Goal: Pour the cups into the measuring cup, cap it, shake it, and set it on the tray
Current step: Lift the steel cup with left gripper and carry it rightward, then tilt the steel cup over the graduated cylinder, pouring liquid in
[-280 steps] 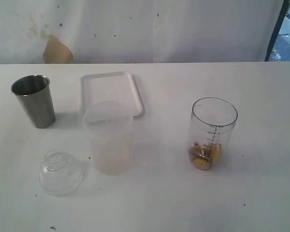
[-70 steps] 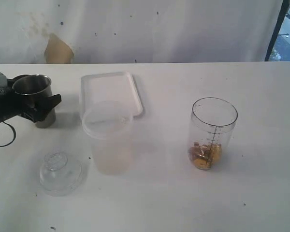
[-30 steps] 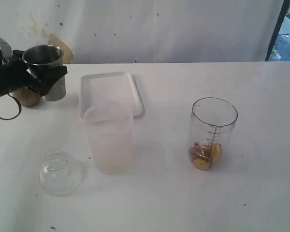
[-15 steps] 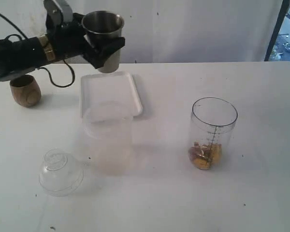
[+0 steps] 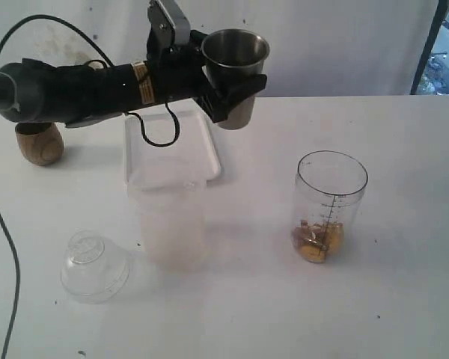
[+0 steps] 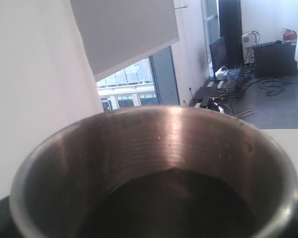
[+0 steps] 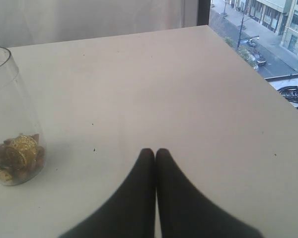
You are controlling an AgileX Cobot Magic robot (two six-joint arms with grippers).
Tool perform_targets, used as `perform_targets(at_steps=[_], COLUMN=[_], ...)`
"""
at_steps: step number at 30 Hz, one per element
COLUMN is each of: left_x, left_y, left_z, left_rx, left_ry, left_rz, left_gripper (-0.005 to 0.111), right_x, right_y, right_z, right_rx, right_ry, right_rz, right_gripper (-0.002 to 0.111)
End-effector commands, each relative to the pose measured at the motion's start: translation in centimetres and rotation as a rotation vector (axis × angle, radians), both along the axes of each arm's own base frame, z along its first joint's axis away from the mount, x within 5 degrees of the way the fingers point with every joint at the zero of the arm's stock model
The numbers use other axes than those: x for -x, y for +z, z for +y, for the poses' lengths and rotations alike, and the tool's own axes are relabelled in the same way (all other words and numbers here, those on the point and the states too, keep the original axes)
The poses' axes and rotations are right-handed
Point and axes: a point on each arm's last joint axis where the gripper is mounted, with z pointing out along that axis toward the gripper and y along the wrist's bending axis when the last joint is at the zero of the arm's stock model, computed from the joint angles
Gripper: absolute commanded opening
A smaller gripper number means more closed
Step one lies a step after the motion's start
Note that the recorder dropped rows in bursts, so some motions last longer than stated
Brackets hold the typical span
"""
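We have swung the steel tumbler [image 5: 236, 51] rightward, high over the tray's [image 5: 187, 149] far edge. Our left gripper [image 5: 233, 91] clamps its slick, rigid wall mid-body. Our right gripper [image 7: 155, 154] is pressed together.

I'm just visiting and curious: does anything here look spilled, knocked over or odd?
Nothing looks spilled or broken. The left gripper holds the steel tumbler upright in the air. A clear dome lid lies alone on the table, far from the measuring cup.

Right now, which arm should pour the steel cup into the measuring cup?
Left. The left gripper holds the steel tumbler aloft, short of the measuring cup; the right gripper is shut, empty.
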Motion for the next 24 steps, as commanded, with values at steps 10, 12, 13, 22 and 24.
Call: perform_targets(at_steps=[10, 12, 13, 22, 24], left_x=[3.6, 3.7, 3.7, 4.4, 4.4], left_y=[1.4, 1.2, 1.1, 0.5, 0.3], left_z=[-4.3, -4.8, -4.9, -6.5, -6.7], left_rx=[0.013, -0.011, -0.023, -0.099, -0.130], left_ry=[-0.193, -0.182, -0.168, -0.141, -0.119], left_rz=[-0.095, -0.115, -0.115, -0.167, -0.172], left_gripper=[0.000, 0.000, 0.000, 0.000, 0.000], right_x=[0.0, 0.0, 0.0, 0.0, 0.0], right_y=[0.0, 0.0, 0.0, 0.0, 0.0], right_z=[0.0, 0.0, 0.0, 0.0, 0.0], right_rx=[0.000, 0.000, 0.000, 0.000, 0.000], right_ry=[0.002, 0.002, 0.002, 0.002, 0.002], right_rz=[-0.009, -0.009, -0.009, -0.009, -0.009], right_gripper=[0.000, 0.000, 0.000, 0.000, 0.000])
